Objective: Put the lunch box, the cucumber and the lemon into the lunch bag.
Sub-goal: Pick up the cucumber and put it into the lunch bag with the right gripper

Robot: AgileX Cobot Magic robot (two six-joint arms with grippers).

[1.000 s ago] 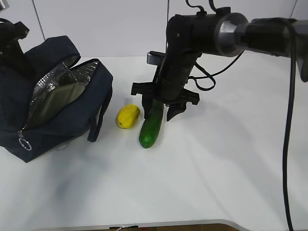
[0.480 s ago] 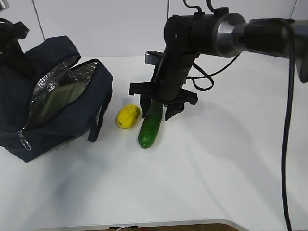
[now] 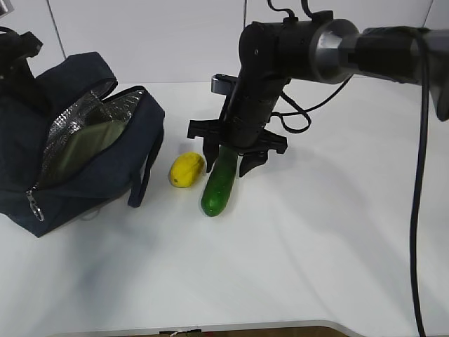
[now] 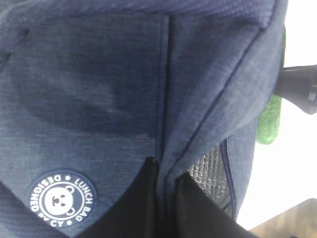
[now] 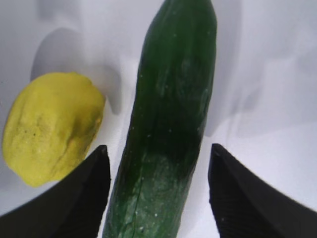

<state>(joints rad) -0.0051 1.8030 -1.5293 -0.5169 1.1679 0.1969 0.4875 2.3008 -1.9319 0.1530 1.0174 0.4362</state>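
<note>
A navy woven-fabric lunch bag (image 3: 77, 151) lies unzipped, its crinkled silver foil lining around the pale green lid of the lunch box (image 3: 88, 147) inside. Right of the bag sit a dimpled yellow lemon (image 3: 186, 169) and, just beyond it, a glossy, dark green cucumber (image 3: 219, 184). The right gripper (image 3: 228, 156) straddles the cucumber's far end, fingers spread, not clamping. The left gripper (image 4: 166, 198) pinches the bag's fabric

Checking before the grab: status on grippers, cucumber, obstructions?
Right gripper open, straddling cucumber. Left gripper shut on lunch bag fabric. Lemon close beside the near finger.
</note>
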